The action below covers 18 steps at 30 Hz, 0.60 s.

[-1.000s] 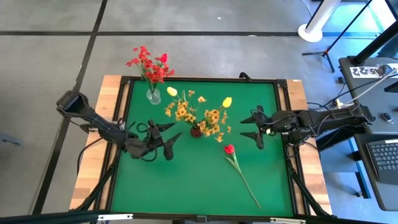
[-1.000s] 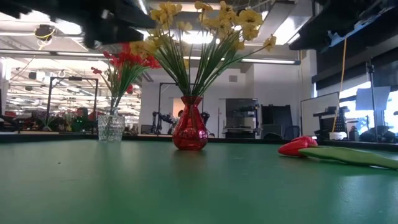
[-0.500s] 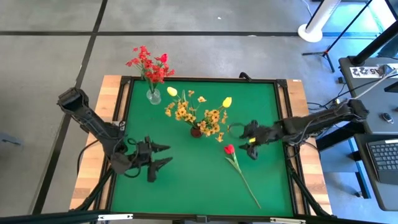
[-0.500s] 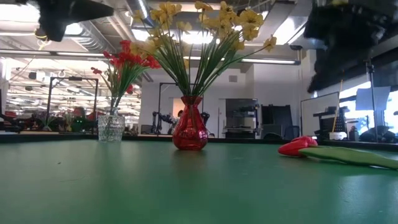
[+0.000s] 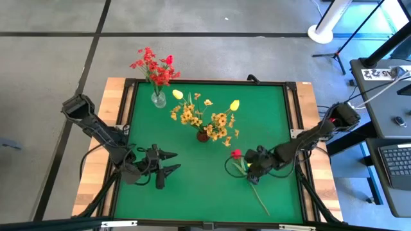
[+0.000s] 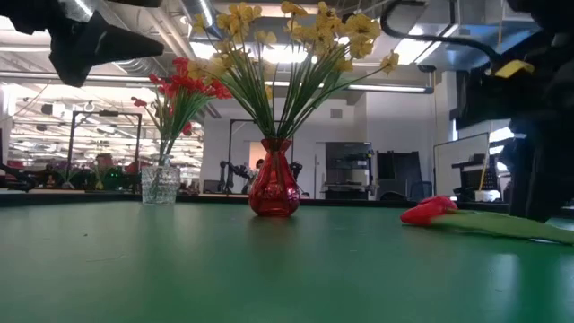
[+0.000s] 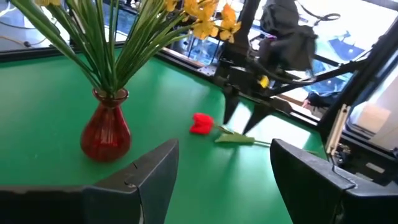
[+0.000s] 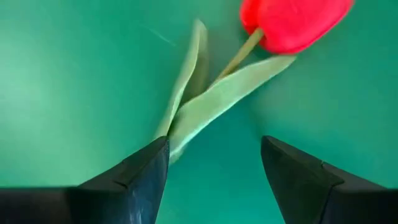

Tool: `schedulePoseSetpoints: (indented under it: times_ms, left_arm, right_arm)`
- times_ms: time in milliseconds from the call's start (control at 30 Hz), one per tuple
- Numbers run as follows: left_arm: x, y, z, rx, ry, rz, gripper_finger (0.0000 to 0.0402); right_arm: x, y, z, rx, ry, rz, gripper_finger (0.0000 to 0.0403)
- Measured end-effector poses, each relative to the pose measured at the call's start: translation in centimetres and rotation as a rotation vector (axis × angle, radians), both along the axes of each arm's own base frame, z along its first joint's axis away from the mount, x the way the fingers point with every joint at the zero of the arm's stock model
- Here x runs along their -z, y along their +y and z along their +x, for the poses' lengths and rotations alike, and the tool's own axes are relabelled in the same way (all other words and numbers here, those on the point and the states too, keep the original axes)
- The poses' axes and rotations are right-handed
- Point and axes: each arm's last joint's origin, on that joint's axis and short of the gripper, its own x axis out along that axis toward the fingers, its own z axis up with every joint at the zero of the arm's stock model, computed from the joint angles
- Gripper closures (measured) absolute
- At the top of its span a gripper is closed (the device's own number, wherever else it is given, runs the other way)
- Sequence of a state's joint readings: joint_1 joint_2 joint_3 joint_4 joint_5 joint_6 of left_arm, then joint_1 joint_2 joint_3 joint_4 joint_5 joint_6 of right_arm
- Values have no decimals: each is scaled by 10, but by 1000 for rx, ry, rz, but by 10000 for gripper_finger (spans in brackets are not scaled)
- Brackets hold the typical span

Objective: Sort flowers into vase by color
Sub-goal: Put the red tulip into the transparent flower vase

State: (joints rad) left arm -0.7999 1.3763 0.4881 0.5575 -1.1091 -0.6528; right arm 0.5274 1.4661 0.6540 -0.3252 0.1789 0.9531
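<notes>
A red tulip (image 5: 236, 153) lies flat on the green mat, its stem running toward the near right corner; its bloom (image 8: 289, 22) and leaves (image 8: 205, 102) also show in the right wrist view. My right gripper (image 5: 250, 168) points down over the stem just behind the bloom. It is open (image 8: 214, 146), with a finger on each side of the leaves. My left gripper (image 5: 168, 163) hovers open over the mat's near left part. The red vase (image 5: 203, 135) holds yellow flowers (image 5: 212, 117). The clear glass vase (image 5: 158, 98) holds red sprays (image 5: 154, 67).
Both vases stand upright on the far half of the mat, the red vase (image 7: 107, 130) near its middle and the glass vase (image 6: 160, 182) at the far left corner. A dark raised frame (image 5: 292, 128) borders the mat. Bare mat lies along the near edge.
My right gripper has swung from the mat's right side toward the near edge, tipped to point down, and come down over the tulip's stem. My left gripper has drawn back from beside the red vase toward the near left. The tulip has not moved.
</notes>
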Motion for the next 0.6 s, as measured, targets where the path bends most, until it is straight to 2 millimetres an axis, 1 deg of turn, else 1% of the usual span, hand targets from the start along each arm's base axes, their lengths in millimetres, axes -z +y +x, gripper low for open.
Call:
schedulePoseSetpoints:
  times_ms: [100, 233, 333, 600]
  left_arm:
    - [1, 3, 2, -13, 3, 3, 155]
    - [1, 5, 5, -23, 4, 1, 155]
    - [1, 5, 5, -23, 4, 0, 155]
    - [1, 5, 5, -22, 4, 0, 155]
  right_arm:
    - [3, 8, 8, -2, -14, -5, 150]
    - [8, 12, 16, 1, -11, -19, 150]
    - [11, 13, 18, 0, -1, -29, 150]
    - [5, 17, 24, -15, -7, -26, 150]
